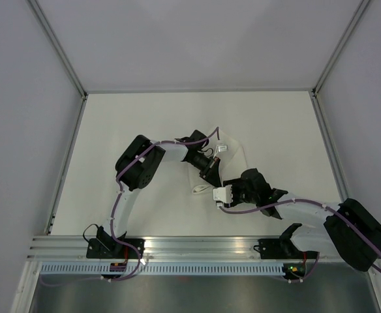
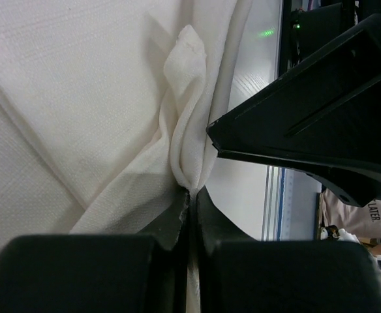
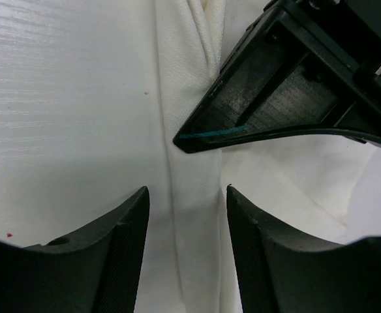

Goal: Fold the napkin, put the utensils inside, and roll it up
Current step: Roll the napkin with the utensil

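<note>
Nearest the arm bases, the right gripper [image 3: 187,192] hangs with its fingers spread, straddling a raised ridge of the white napkin [image 3: 190,78], which lies rumpled mid-table. Just beyond, the left gripper [image 2: 190,195] is pinched tight on a bunched fold of that cloth. A thin teal line [image 3: 210,135] runs along its finger edge; whether that is the utensil, I cannot tell.

Only 1 piece of print can be read: the dark letters "LATER." on a pale pink surface [image 2: 380,222], far to the right of the left gripper [image 2: 190,194] jaws and about level with their tips. Its beginning is hidden. No numbers, brands or signs are legible.
</note>
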Controlling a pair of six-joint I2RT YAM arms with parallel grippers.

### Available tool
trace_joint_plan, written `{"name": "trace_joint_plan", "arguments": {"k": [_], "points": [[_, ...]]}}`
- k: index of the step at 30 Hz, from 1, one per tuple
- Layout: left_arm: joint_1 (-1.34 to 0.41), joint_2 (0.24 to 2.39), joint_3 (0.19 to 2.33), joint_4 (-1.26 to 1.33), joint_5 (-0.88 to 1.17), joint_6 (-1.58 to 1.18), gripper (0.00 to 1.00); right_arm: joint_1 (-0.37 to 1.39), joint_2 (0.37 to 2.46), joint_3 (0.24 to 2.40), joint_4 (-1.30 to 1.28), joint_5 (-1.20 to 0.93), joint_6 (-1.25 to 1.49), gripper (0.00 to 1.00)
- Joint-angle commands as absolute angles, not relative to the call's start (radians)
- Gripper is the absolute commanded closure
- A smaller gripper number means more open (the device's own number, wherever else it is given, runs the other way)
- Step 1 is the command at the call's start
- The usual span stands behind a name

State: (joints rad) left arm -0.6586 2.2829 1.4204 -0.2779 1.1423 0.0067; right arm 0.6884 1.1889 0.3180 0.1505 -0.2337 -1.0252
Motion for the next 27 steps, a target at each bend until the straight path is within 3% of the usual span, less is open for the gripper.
{"name": "trace_joint_plan", "arguments": {"k": [1,15,20,27], "points": [[-0.652,2.330,1.436,-0.357,1.068,0.032,0.98,0.696,1.230,0.319,0.201,-0.209,-1.081,0.44],[-0.638,2.342,1.448,-0.423,1.081,0.087,0.98,0.696,1.368,0.406,-0.023,-0.264,-1.128,0.63],[-0.634,2.332,1.450,-0.429,1.086,0.092,0.97,0.696,1.382,0.410,-0.067,-0.284,-1.123,0.74],[-0.630,2.301,1.457,-0.430,1.066,0.091,0.86,0.695,1.397,0.466,-0.205,-0.324,-1.094,0.87]]}}
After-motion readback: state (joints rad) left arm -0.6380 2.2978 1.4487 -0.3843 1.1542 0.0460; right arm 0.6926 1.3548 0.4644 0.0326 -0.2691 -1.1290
